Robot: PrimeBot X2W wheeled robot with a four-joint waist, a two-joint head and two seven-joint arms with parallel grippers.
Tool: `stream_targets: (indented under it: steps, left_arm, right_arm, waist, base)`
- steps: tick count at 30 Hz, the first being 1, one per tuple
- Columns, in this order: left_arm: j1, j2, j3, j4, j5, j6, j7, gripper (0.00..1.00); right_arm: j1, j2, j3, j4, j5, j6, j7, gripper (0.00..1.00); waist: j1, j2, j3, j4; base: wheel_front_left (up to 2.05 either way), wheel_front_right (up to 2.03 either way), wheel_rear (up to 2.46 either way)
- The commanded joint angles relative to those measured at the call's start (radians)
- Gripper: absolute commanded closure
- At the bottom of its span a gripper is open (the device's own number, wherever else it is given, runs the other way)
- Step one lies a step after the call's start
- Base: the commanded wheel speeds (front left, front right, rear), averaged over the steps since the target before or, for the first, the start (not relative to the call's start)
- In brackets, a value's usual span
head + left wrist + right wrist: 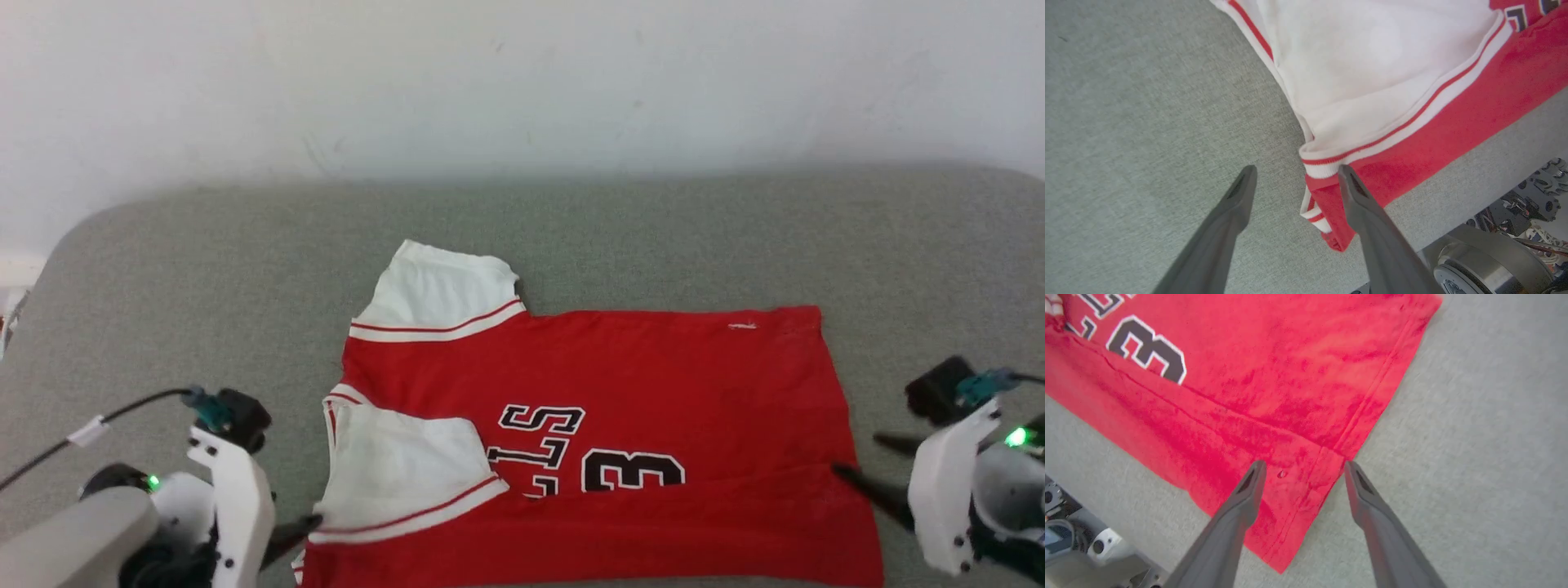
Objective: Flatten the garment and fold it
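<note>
The garment (653,384), red with white sleeves and black lettering, lies sideways on the grey table, sleeves to the left and hem to the right. Its near edge is folded over the lower part of the letters, and one white sleeve (408,465) rests on the chest. My left gripper (298,531) is open at the garment's near left corner; in the left wrist view its jaws (1297,169) straddle the striped sleeve cuff (1327,163) with nothing gripped. My right gripper (857,455) stands open at the right hem, its jaws (1304,463) spread over the red hem corner (1290,522).
A grey fabric-covered table (204,278) with rounded far corners stands against a white wall (522,82). Its near edge runs just below the garment (1474,179). Parts of my base (1486,261) show under that edge.
</note>
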Motion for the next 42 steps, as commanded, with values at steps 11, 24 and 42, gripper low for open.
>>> stream_targets:
  steps: [11,24,42]
  left_arm:
    - [-0.189,0.041,0.119,-0.071,0.171,0.108,-0.166,0.00]
    - [-0.499,-0.119,0.169,0.191,0.188,0.077,-0.033,0.00]
    - [-0.753,-0.135,0.085,0.379,0.153,0.039,0.520,0.00]
  right_arm:
    - [0.129,0.176,-0.440,-0.044,-0.279,-0.001,-0.372,0.00]
    - [0.339,0.580,-0.828,-0.419,-0.609,-0.001,-0.461,0.00]
    - [0.259,0.656,-0.762,-0.419,-0.676,-0.001,-0.493,0.00]
  waist:
    - [0.0000,0.0000,0.028,-0.037]
    - [0.0000,0.0000,0.225,-0.151]
    - [0.0000,0.0000,0.451,-0.298]
  base:
    - [0.00,0.00,0.00]
    - [0.00,0.00,0.00]
    - [0.00,0.00,0.00]
